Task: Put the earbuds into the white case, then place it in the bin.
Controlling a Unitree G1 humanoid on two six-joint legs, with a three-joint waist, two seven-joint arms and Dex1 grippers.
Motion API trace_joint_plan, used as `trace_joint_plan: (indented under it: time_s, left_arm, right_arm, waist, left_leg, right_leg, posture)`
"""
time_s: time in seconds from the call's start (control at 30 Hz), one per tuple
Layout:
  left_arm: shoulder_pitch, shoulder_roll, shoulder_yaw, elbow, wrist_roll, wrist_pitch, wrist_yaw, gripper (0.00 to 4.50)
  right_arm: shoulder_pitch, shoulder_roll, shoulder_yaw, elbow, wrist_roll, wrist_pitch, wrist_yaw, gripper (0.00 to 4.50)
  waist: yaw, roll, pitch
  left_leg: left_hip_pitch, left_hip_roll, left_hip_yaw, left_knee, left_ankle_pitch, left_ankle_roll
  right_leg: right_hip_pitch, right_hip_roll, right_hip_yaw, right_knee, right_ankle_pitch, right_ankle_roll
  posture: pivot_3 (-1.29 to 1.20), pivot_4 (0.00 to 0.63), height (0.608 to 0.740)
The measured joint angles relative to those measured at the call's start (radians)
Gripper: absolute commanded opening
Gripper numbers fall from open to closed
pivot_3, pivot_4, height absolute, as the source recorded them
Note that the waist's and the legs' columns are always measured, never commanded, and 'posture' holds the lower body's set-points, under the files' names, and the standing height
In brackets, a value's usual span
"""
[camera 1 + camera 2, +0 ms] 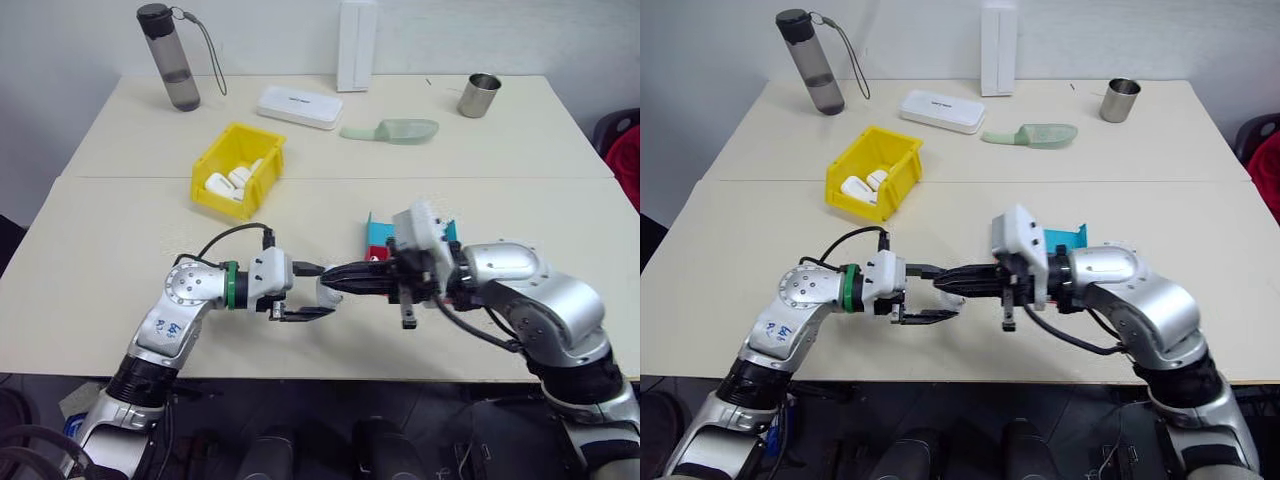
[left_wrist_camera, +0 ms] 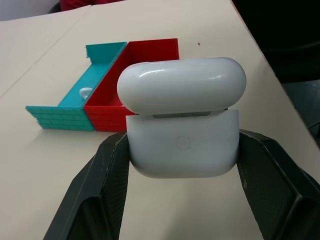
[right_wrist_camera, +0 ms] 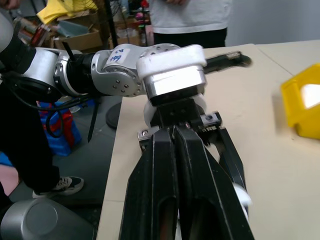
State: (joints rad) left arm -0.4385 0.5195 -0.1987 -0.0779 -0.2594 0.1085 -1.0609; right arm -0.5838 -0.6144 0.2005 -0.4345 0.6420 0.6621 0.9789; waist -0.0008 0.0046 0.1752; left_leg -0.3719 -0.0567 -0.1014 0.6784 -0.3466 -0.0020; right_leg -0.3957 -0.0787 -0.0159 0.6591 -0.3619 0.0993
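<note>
White case (image 2: 182, 132) clamped between the left gripper (image 1: 300, 292) fingers, jaws closed on its lower body, lid shut or nearly so over the top – held level above the near edge of the surface (image 1: 100, 290), presumably so the other arm can work at the lid. Right gripper (image 1: 345, 280) reaching across to meet it, jaws pressed together with nothing visibly between them, tips right at the case; likely placed there to nudge the lid or seat an earbud, though which one cannot be told. One earbud (image 2: 85, 92) lying in the teal half of the red-and-blue tray (image 2: 131, 52), just behind the two grippers – so the filling step looks unfinished. Bin (image 1: 239, 168) standing well apart toward the far left, already holding several white cases (image 1: 235, 182), its low front lip turned toward the robot for an easy drop. Farther back: a flat white box (image 1: 299, 106), a dark bottle (image 1: 168, 56), a metal cup (image 1: 479, 95), a pale green scoop (image 1: 392, 131).
</note>
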Motion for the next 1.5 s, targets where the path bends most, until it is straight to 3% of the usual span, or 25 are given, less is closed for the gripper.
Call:
trace_joint_plan:
  time_s: [0.17,0.27,0.33,0.5,0.6,0.7,0.87,0.97,1.3,1.47,1.5]
  left_arm:
    - [0.018,0.002,0.003,-0.010,-0.005,-0.015,-0.009,2.76]
    - [0.039,0.001,0.017,-0.030,-0.025,-0.013,-0.009,2.76]
    - [0.065,0.005,0.051,-0.039,-0.055,-0.008,-0.008,2.76]
    - [0.100,0.003,0.125,-0.108,-0.131,0.025,0.022,2.76]
    - [0.113,-0.003,0.180,-0.110,-0.177,0.073,0.069,2.76]
    - [0.078,-0.025,0.290,-0.085,-0.222,0.147,0.194,2.76]
    - [-0.148,-0.032,0.418,0.119,-0.201,0.190,0.414,2.76]
    - [-0.298,-0.025,0.412,0.335,-0.113,0.133,0.495,2.76]
    - [-0.603,-0.043,0.363,1.110,0.108,-0.152,0.636,2.76]
    - [-0.635,-0.047,0.350,1.215,0.131,-0.205,0.570,4.43]
    - [-0.638,-0.047,0.352,1.215,0.127,-0.210,0.541,4.47]
  right_arm:
    - [-0.007,-0.002,0.054,0.052,-0.077,-0.003,-0.001,0.06]
    - [0.048,-0.078,0.019,0.048,-0.084,-0.017,0.029,0.06]
    - [0.140,-0.143,-0.049,0.061,-0.082,-0.026,0.055,0.06]
    - [0.329,-0.141,-0.236,0.037,0.012,-0.062,0.079,0.06]
    - [0.431,-0.122,-0.365,-0.007,0.050,-0.075,0.028,0.60]
    - [0.533,-0.035,-0.525,-0.064,0.091,-0.113,-0.087,1.65]
    - [0.580,0.080,-0.637,-0.119,-0.027,-0.329,-0.229,3.38]
    - [0.603,0.127,-0.654,-0.107,-0.097,-0.468,-0.253,4.38]
    - [0.596,0.145,-0.596,-0.069,-0.156,-0.589,-0.288,4.45]
    - [0.600,0.145,-0.572,-0.069,-0.168,-0.598,-0.302,4.50]
    - [0.601,0.145,-0.570,-0.069,-0.168,-0.599,-0.302,4.50]
  waist:
    - [0.001,0.000,0.000]
    - [0.009,0.000,0.000]
    - [0.017,-0.001,0.001]
    - [0.022,-0.001,0.001]
    - [0.025,-0.002,0.001]
    - [0.026,-0.002,0.001]
    - [0.026,-0.003,0.001]
    - [0.025,-0.003,0.001]
    - [0.013,-0.004,0.001]
    - [0.008,-0.004,0.001]
    - [0.005,-0.004,0.001]
  left_leg:
    - [0.000,0.000,0.000,0.000,0.000,0.000]
    - [0.000,0.000,-0.001,0.000,0.000,0.000]
    - [0.000,0.000,-0.001,0.000,-0.001,0.001]
    - [0.001,0.000,0.000,0.000,-0.001,0.001]
    - [0.001,0.000,0.000,0.001,-0.001,0.001]
    - [0.001,0.000,0.000,0.002,0.000,0.001]
    - [0.001,-0.001,0.001,0.003,0.000,0.001]
    - [0.002,-0.002,0.001,0.001,0.000,0.001]
    - [0.001,-0.002,0.002,0.001,0.000,0.001]
    - [0.000,-0.002,0.002,0.001,0.000,0.001]
    - [0.000,-0.002,0.002,0.001,0.000,0.001]
  right_leg:
    - [0.000,0.000,0.000,0.000,0.000,0.000]
    - [0.001,0.000,-0.001,0.000,0.000,0.000]
    - [0.001,0.000,0.000,-0.001,0.000,0.000]
    - [0.002,0.000,0.000,-0.001,0.000,0.000]
    - [0.002,0.000,0.000,0.000,0.000,0.000]
    - [0.002,0.000,0.000,0.000,0.000,0.000]
    - [0.002,0.001,0.000,0.001,0.000,0.001]
    - [0.001,0.001,0.000,0.002,0.000,0.001]
    - [-0.001,0.001,-0.001,0.005,0.000,0.001]
    - [-0.002,0.001,-0.001,0.011,0.000,0.001]
    - [-0.002,0.000,-0.001,0.011,0.000,0.001]
  posture:
    - [0.00,0.150,0.740]
    - [0.00,0.150,0.740]
    - [0.00,0.150,0.740]
    - [0.00,0.150,0.740]
    - [0.00,0.150,0.740]
    - [0.00,0.150,0.740]
    - [0.00,0.150,0.740]
    - [0.00,0.150,0.740]
    - [0.00,0.150,0.740]
    - [0.00,0.150,0.740]
    - [0.00,0.150,0.740]
